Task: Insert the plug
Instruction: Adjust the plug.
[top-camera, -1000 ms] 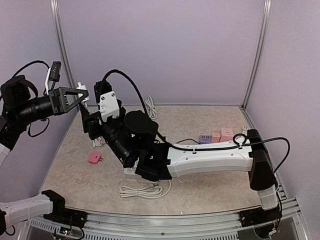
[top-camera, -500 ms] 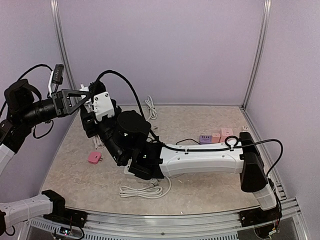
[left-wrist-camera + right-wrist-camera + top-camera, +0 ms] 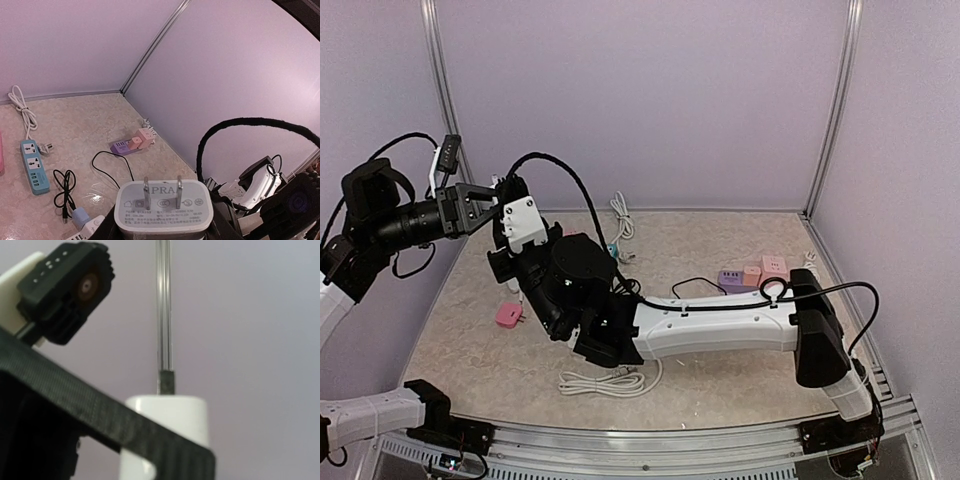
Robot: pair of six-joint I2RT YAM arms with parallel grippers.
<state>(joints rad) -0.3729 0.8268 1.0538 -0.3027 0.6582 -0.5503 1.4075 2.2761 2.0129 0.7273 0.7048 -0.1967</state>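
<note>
I start at the white plug (image 3: pixel 164 210). It is off the table and up in the air at the left side of the cell. The left wrist view shows it best: its flat face is toward the camera, two metal prongs stand upright, and a black finger presses on each side. So the left gripper (image 3: pixel 164 230) is pinching the white plug by its body.

The right wrist view shows the same plug from the other side as a plain white block. A black woven bar (image 3: pixel 100 425) cuts across in front of it, and a black module (image 3: pixel 70 290) sits at the upper left against the purple wall. I cannot see the right fingers there.

From above, I see the right arm stretched across the table with the right gripper (image 3: pixel 506 198) raised to meet the left one's tip. The plug is nearly hidden between them. I cannot tell whether the right jaws are spread or pressed together.

Only the left wrist view shows the blue power strip (image 3: pixel 34 165) clearly. It lies flat near the back wall, with a black cable (image 3: pixel 64 187) just beside it.

Only the top view shows a pink plug (image 3: pixel 508 316) on the table (image 3: pixel 740 385). Both views catch a coiled white cable and the purple and pink adapters (image 3: pixel 752 274).
</note>
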